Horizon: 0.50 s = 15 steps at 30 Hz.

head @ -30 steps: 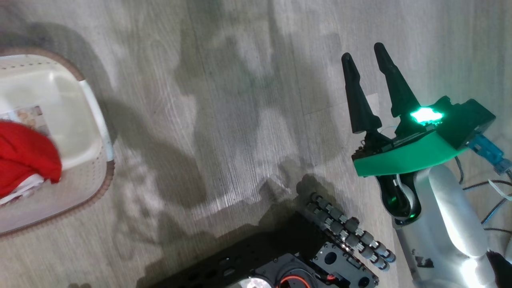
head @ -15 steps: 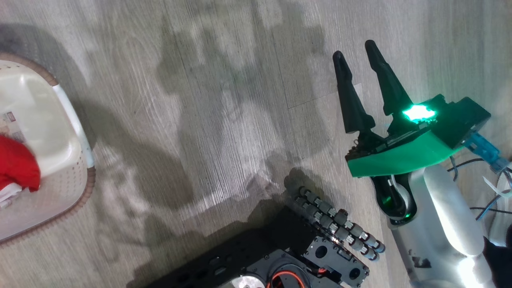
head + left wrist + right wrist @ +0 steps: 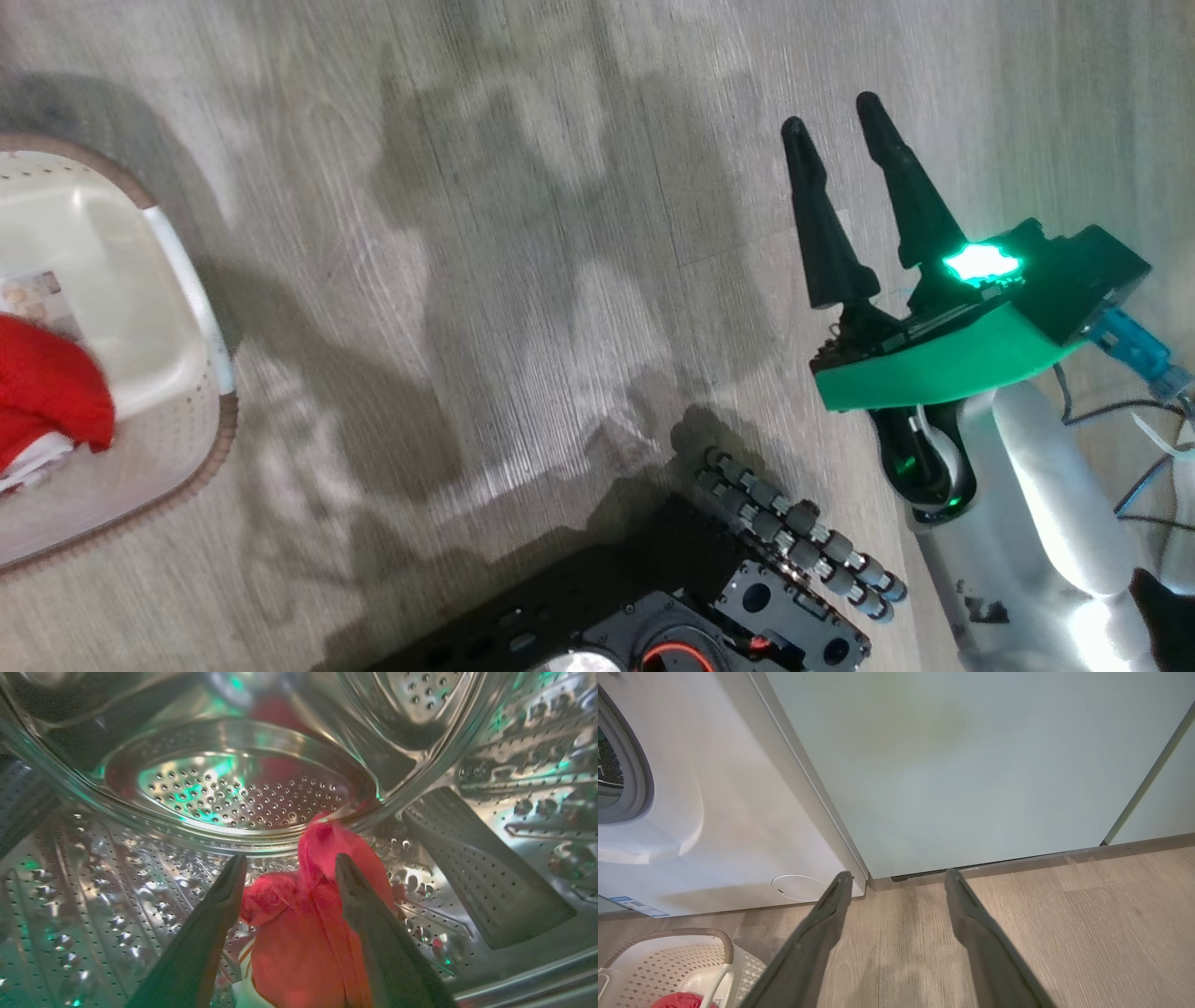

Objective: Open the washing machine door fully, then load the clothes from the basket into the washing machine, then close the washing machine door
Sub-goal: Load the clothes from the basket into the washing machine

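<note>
1. Clothes (image 3: 303, 924): we see a red bundle inside the washing machine (image 3: 738, 821) drum (image 3: 243, 788), btwn left gripper (image 3: 287, 861) fingers.
2. L jaws spread wide, released, nothing clenched.
3. More red clothes sit in basket (image 3: 112, 280), on floor (image 3: 523, 280) in front of machine.
4. Right gripper (image 3: 831, 107): jaws apart, empty, above floor nr machine's lower corner.
</note>
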Tool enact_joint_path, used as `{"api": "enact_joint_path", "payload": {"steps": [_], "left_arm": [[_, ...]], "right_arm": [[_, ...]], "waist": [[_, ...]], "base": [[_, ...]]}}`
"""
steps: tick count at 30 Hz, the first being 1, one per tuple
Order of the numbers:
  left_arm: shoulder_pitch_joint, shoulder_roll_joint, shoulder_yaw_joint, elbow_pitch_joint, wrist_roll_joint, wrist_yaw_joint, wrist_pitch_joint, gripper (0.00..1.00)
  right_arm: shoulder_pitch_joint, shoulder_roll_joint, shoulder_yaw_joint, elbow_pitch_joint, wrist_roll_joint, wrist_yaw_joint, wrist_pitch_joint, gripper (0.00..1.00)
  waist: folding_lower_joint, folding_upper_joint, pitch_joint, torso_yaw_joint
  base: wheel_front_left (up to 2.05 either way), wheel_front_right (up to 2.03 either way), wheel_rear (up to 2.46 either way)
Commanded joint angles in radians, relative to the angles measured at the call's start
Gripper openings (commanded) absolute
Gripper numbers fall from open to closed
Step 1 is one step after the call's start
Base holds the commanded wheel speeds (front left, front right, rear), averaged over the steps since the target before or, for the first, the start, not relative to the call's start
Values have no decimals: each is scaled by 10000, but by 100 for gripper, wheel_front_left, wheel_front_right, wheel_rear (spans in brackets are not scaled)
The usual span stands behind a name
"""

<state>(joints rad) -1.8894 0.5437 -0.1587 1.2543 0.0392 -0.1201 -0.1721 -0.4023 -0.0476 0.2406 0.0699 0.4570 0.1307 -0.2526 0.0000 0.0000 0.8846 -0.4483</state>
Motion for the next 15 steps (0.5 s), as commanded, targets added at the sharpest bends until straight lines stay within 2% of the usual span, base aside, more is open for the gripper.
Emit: {"api": "enact_joint_path", "payload": {"steps": [1, 15], "left_arm": [[-205, 219, -88, -192, -108, -3, -152, 100], [2377, -460, 303, 169, -1198, -56, -816, 100]], "right_arm": [[191, -26, 20, -208, -89, 0, -92, 100], [366, -26, -748, 0, -800, 0, -92, 100]], "waist": [[0, 0, -161, 108], [0, 0, -2046, 864]], "base": [[0, 0, 0], [0, 0, 0]]}}
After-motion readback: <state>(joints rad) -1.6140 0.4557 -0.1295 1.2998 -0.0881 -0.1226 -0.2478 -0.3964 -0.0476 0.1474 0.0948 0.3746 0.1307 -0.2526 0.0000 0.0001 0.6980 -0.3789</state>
